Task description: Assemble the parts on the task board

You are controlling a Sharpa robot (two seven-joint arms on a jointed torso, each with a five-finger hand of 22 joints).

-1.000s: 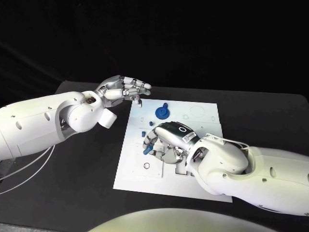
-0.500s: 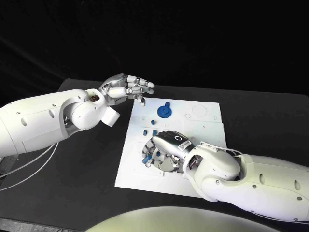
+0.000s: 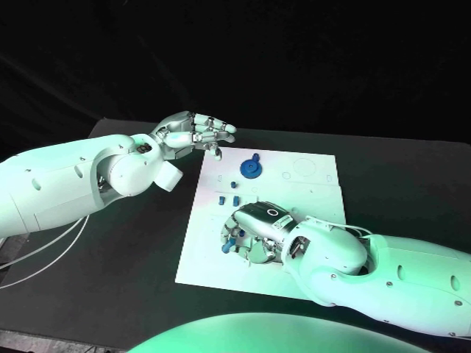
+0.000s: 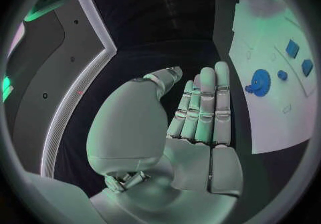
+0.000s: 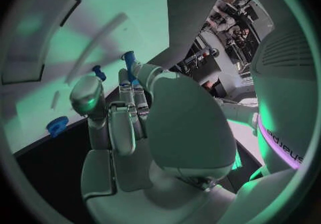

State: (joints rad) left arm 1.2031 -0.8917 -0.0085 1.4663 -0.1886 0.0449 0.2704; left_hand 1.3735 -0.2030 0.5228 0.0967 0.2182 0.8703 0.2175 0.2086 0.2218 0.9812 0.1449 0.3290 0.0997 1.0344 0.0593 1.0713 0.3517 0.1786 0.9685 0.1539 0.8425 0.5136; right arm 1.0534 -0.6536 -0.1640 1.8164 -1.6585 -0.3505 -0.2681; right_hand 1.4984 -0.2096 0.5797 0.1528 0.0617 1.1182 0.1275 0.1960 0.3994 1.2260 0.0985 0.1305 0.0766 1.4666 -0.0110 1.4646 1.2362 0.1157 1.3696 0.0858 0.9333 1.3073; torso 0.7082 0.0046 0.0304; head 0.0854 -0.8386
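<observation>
The white task board (image 3: pixel 305 187) lies in the middle of the black table. A blue gear (image 3: pixel 250 168) stands near its far edge, and two small blue parts (image 3: pixel 229 199) lie side by side below it. My right hand (image 3: pixel 255 226) is low over the board's near left part, and a small blue part (image 3: pixel 227 243) is pinched at its fingertips (image 5: pixel 128 59). My left hand (image 3: pixel 193 134) hovers above the table by the board's far left corner; its fingers (image 4: pixel 204 109) are partly open and hold nothing. The gear (image 4: pixel 260 82) and the board (image 4: pixel 274 122) lie beyond them.
Shallow outlined recesses mark the board's far right part (image 3: pixel 302 168). Black table (image 3: pixel 405 191) lies bare to the right of the board. My right forearm (image 3: pixel 394 276) covers the board's near right corner.
My right hand has slid a little toward the board's near edge, carrying the blue part with it. The left hand has hardly moved.
</observation>
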